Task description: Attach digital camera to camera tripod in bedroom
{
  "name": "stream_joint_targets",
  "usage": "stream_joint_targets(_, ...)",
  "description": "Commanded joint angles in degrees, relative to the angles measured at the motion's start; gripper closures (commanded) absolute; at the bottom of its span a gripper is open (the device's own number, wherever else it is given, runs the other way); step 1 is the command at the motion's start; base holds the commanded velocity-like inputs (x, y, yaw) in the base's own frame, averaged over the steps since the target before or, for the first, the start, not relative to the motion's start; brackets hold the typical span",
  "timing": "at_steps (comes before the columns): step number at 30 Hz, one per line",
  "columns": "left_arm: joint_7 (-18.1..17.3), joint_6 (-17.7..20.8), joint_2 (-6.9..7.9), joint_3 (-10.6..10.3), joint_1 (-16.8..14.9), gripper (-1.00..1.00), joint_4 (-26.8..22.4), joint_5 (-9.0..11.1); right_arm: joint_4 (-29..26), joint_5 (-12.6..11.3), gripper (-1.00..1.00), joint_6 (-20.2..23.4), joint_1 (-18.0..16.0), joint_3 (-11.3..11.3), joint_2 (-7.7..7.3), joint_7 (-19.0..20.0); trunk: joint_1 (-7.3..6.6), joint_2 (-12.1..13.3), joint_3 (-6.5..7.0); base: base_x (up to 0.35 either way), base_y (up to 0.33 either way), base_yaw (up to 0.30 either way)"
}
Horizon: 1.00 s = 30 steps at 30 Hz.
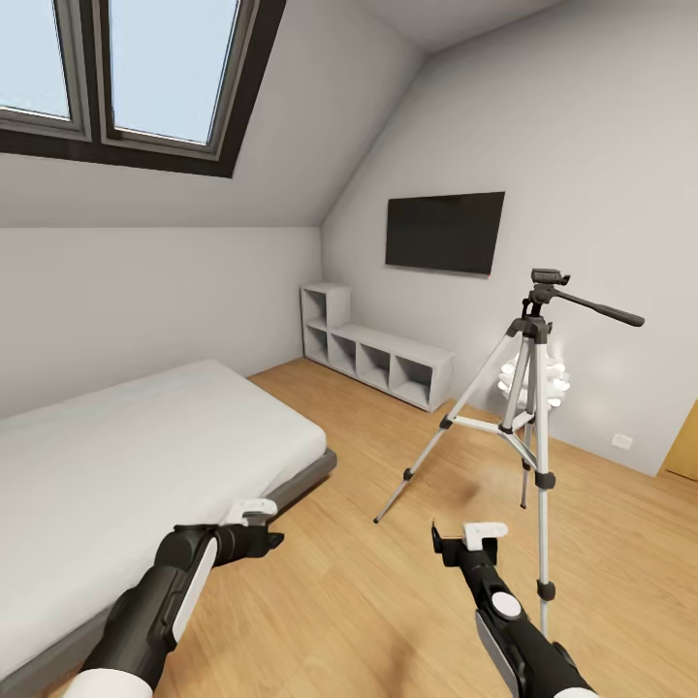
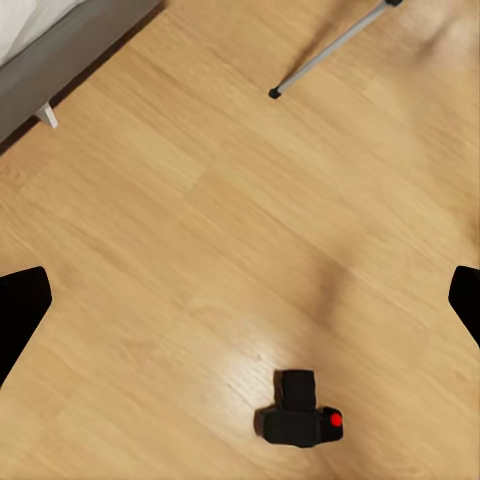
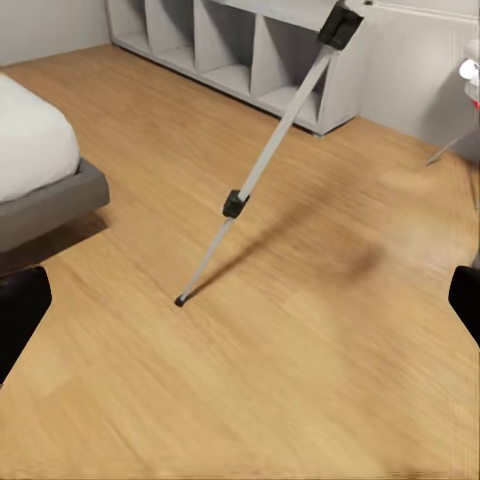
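The camera tripod (image 1: pixel 531 330) stands on the wood floor at the right, silver legs spread, black head and pan handle on top. The digital camera (image 2: pixel 300 412) lies on the floor in the left wrist view, small and black with a red button, beneath and ahead of my left gripper (image 2: pixel 240 310). One tripod leg (image 2: pixel 330 45) ends farther off. My left gripper (image 1: pixel 264 528) hangs open beside the bed's corner, holding nothing. My right gripper (image 1: pixel 463 536) is open too, just left of the tripod's near leg. A tripod leg (image 3: pixel 255 175) crosses the right wrist view.
A grey bed (image 1: pixel 126 456) fills the left side. A low white shelf unit (image 1: pixel 388 359) and a wall TV (image 1: pixel 444 231) line the far wall. A small white object on thin legs (image 1: pixel 557 380) stands behind the tripod. A wooden door (image 1: pixel 684 446) is at the right edge.
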Motion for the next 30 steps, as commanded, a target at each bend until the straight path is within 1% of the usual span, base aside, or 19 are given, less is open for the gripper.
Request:
stream_joint_targets(1, -0.11, 0.21, -0.02, 0.03, -0.04, -1.0, 0.01, 0.02, 0.29, 0.06, -1.0, -0.2, -0.04, 0.32, -0.04, -0.35, 0.0, -0.03, -0.06, 0.0, 0.0, 0.0)
stream_joint_targets(9, -0.14, -0.05, -0.03, 0.08, -0.04, -1.0, 0.06, 0.02, 1.56, 0.09, -1.0, -0.53, -0.04, 0.55, -0.04, -0.37, 0.0, -0.03, -0.06, 0.0, 0.0, 0.0)
stream_joint_targets(14, -0.13, 0.14, 0.05, 1.15, -0.04, -1.0, -0.35, 0.05, 1.64, -0.04, -1.0, -1.42, -0.04, 0.49, -0.05, -0.45, 0.0, -0.03, -0.06, 0.0, 0.0, 0.0)
stream_joint_targets(18, -0.02, 0.34, -0.38, 1.01, -0.04, -1.0, -1.29, 0.03, 1.7, -0.07, -1.0, -2.97, -0.04, 0.47, -0.05, -0.49, 0.0, -0.03, -0.06, 0.0, 0.0, 0.0)
stream_joint_targets(19, 0.03, 0.39, -0.65, 0.94, -0.04, -1.0, -2.07, 0.02, 1.75, -0.08, -1.0, -3.95, -0.04, 0.47, -0.04, -0.49, 0.0, -0.03, -0.06, 0.0, 0.0, 0.0)
stream_joint_targets(25, 0.07, 0.82, -0.81, 0.91, -0.04, -1.0, -4.44, -0.01, 1.89, -0.08, -1.0, -4.43, -0.04, 0.47, -0.08, -0.47, 0.0, -0.03, -0.06, 0.0, 0.0, 0.0)
stream_joint_targets(30, 0.06, 0.91, -0.82, 0.91, -0.04, -1.0, -5.24, -0.05, 1.92, -0.08, -1.0, -4.6, -0.04, 0.47, -0.09, -0.59, 1.1, -2.04, -0.96, 0.0, 0.0, 0.0)
